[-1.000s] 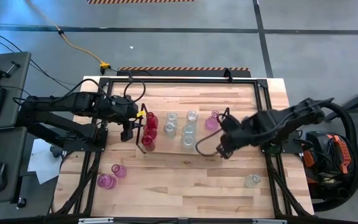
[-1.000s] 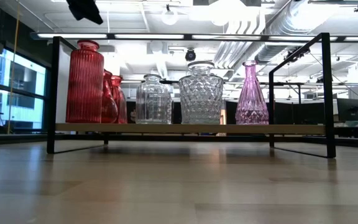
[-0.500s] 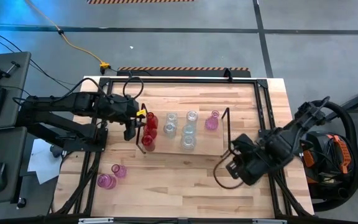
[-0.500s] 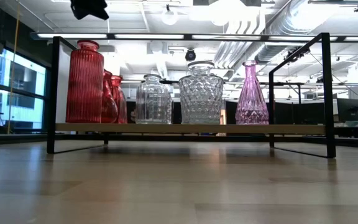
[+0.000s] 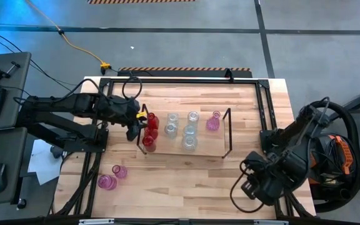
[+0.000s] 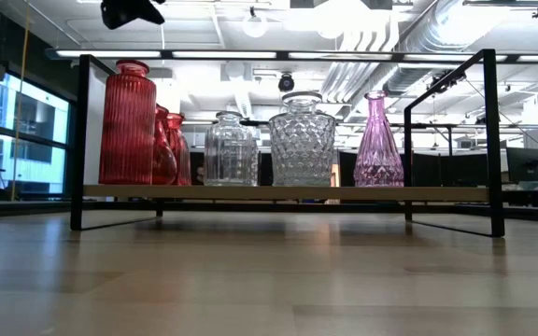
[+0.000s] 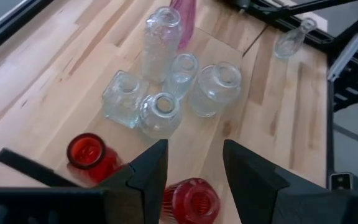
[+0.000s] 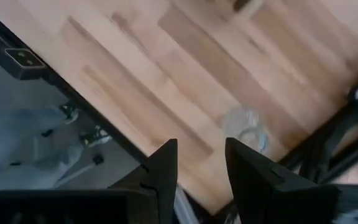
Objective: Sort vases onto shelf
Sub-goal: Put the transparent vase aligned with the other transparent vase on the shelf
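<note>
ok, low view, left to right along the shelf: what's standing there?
Tall ribbed red vase → smaller red vases behind it → clear faceted bottle → clear diamond-cut jar → pink narrow-neck vase.

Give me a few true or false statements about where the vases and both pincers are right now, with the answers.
1. Two pink vases stand off the shelf, on the table's near left part. True.
2. The left pincer holds a red vase. False: its fingers are open and empty, above the red vases at the shelf's left end.
3. The right pincer hangs over the shelf. False: it is over the table's near right corner.
4. A clear vase lies under the right pincer. True.
5. A pink vase stands on the shelf. True.
</note>
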`<state>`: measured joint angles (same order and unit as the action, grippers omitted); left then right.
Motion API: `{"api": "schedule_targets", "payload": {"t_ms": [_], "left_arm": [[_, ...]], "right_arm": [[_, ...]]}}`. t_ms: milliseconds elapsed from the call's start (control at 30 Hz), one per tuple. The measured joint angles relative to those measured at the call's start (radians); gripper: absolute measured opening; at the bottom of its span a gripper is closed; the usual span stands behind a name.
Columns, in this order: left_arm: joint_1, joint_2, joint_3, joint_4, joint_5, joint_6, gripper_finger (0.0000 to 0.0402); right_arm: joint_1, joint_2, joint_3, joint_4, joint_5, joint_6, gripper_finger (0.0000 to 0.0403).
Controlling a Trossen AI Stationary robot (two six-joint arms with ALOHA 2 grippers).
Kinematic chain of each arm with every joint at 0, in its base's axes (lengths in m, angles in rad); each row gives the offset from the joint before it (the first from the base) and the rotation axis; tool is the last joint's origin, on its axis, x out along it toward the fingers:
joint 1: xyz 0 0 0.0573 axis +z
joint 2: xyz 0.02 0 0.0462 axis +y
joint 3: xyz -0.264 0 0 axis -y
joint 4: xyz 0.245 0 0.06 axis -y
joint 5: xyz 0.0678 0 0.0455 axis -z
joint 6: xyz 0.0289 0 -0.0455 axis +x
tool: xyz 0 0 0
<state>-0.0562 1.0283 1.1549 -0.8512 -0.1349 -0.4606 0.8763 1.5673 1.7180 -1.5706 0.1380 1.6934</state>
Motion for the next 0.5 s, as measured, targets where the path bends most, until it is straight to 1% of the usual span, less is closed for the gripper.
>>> {"api": "schedule_targets", "payload": {"t_ms": [167,333,433,500], "left_arm": [[-0.03,0.0,0.0,0.054,0.0,0.023,0.0147],[-0.054,0.0,0.0,0.079,0.003,0.086,0.0147],[-0.069,0.0,0.0,0.078,0.034,0.091,0.0147],[-0.082,0.0,0.0,0.069,0.058,0.104,0.0147]], "right_arm": [[0.039,0.002,0.0,0.006,-0.026,0.1,0.0116],[0.074,0.046,0.0,0.004,-0.06,0.154,0.0116],[0.088,0.093,0.0,0.0,-0.098,0.169,0.0116],[0.095,0.122,0.0,0.0,-0.099,0.175,0.0116]]}}
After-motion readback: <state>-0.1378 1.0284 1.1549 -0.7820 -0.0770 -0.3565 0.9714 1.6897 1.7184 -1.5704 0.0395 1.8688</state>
